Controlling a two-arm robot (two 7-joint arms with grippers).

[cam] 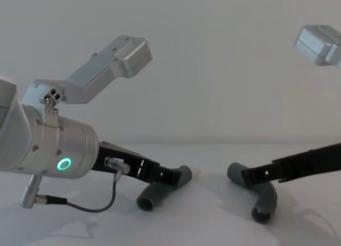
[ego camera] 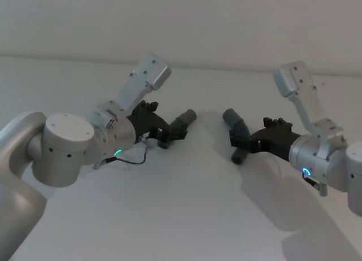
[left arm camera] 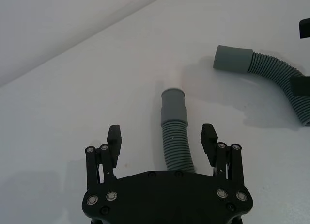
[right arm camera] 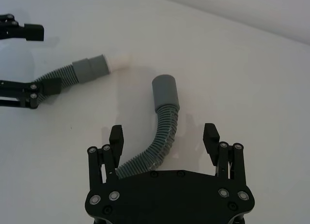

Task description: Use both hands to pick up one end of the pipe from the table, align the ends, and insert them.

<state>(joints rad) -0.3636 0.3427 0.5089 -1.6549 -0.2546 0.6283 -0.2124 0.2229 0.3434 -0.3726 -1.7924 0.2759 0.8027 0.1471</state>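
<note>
The pipe lies on the white table as two ribbed dark-grey pieces. The left piece has a cuff with a narrower white tip. My left gripper is open, one finger on each side of its ribbed body. The right piece curves up to a plain grey cuff. Open as well, my right gripper straddles that piece's ribbed part. The two cuffs point toward each other with a gap between them.
A pale wall rises behind the table's far edge. A thin black cable loops under the left wrist, near its green ring light. Bare table surface extends in front of both grippers.
</note>
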